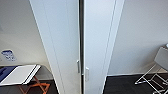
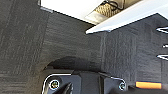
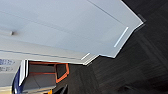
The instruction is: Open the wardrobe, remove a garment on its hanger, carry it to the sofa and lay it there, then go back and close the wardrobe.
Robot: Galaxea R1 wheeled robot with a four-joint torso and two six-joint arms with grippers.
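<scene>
The white wardrobe [image 1: 75, 37] stands tall right in front of me in the head view. Its two flat doors meet at a dark seam that shows a narrow gap. Two small vertical handles sit beside that seam, one on the left door [image 1: 78, 66] and one on the right door [image 1: 87, 73]. In the left wrist view a door's lower edge [image 2: 125, 17] stands out from the wardrobe base [image 2: 67, 7], with a tan strip of the inside between them. The right wrist view looks down along the doors [image 3: 62, 27]. The garment, its hanger and the sofa are hidden.
A folding table [image 1: 20, 73] with a white top and orange legs [image 3: 61, 72] stands low on the left by the wall. A white wire-framed chair [image 1: 156, 72] stands on the right. Dark carpet [image 2: 30, 45] covers the floor around the wardrobe.
</scene>
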